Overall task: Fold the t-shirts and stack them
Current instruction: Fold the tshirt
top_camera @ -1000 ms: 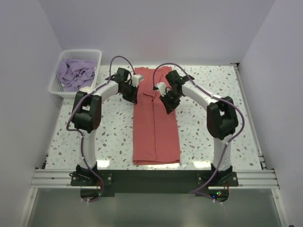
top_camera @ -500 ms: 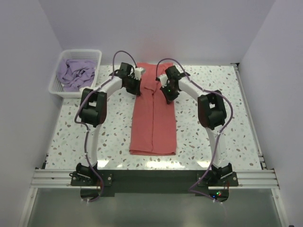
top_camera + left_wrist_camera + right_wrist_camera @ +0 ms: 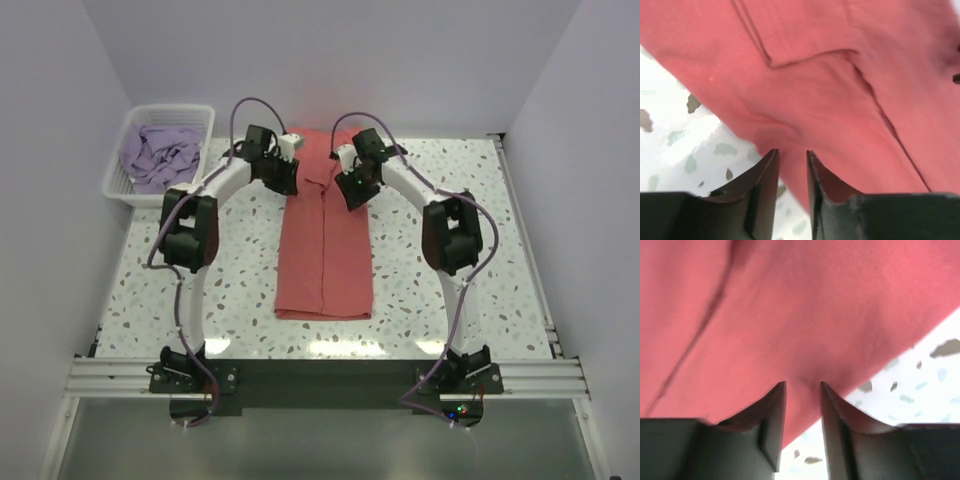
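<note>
Coral-red t-shirt (image 3: pixel 325 255) lies mid-desk (image 3: pixel 450 270), folded to a long strip. Left claw (image 3: pixel 792 156) and right claw (image 3: pixel 803 386) stand parted over its far end, gripping nothing. Lavender t-shirt (image 3: pixel 160 155) sits unfolded in the basket (image 3: pixel 170 107).

White links (image 3: pixel 224 181) join bulky black joints (image 3: pixel 187 230); a purple cable (image 3: pixel 250 103) arcs behind the left gripper (image 3: pixel 791 156) and right gripper (image 3: pixel 803 386), whose fingers (image 3: pixel 762 187) are dark tapered wedges.
</note>
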Tool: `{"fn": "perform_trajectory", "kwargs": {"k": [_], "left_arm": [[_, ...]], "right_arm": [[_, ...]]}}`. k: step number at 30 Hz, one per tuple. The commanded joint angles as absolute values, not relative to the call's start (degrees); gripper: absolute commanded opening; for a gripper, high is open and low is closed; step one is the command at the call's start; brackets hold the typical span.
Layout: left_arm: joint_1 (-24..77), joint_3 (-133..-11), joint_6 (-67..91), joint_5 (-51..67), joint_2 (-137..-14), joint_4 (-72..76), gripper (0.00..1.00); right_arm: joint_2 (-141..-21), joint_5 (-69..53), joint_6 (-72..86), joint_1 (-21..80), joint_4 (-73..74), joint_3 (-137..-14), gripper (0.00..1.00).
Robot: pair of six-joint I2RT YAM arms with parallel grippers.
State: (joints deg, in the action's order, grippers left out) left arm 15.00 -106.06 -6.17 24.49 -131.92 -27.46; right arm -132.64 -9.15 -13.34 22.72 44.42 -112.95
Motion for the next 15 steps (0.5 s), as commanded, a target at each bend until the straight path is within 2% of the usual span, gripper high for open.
{"fn": "perform_trajectory", "kwargs": {"k": [1, 3, 4, 5, 6, 7, 9, 12, 15], "left_arm": [[14.5, -104.07, -10.45, 28.3, -115.6, -20.92, 0.39], [14.41, -101.7, -13.69, 28.91, -108.68, -20.39, 0.49], [14.33, -100.56, -14.58, 29.53, -106.2, -20.04, 0.56], [14.24, -97.85, -15.55, 30.05, -103.56, -19.08, 0.74], [14.06, -96.17, -17.64, 31.02, -98.4, -18.46, 0.87], [13.98, -94.41, -18.71, 31.81, -95.91, -17.24, 1.0], [14.06, -88.09, -20.57, 33.65, -88.29, -14.61, 1.0], [14.24, -78.16, -18.89, 33.74, -79.67, -7.83, 1.0], [14.33, -73.4, -28.71, 40.22, -74.9, -13.69, 1.0]], "right_arm": [[-118.41, -14.14, -15.99, 22.5, 44.12, -113.47, 0.48], [-112.26, -16.17, -18.36, 22.59, 44.73, -113.29, 0.54], [-109.89, -16.52, -19.15, 22.59, 44.65, -113.03, 0.61], [-106.04, -16.61, -20.73, 22.59, 44.47, -112.59, 0.66], [-103.65, -18.09, -21.96, 22.67, 44.12, -111.63, 0.71], [-101.62, -18.89, -23.19, 22.76, 43.69, -110.84, 0.83], [-94.94, -21.52, -24.78, 22.68, 40.79, -106.82, 0.99], [-85.8, -25.21, -26.98, 22.68, 34.91, -97.52, 0.99], [-76.86, -32.23, -33.28, 22.94, 33.13, -87.21, 0.99]]}}
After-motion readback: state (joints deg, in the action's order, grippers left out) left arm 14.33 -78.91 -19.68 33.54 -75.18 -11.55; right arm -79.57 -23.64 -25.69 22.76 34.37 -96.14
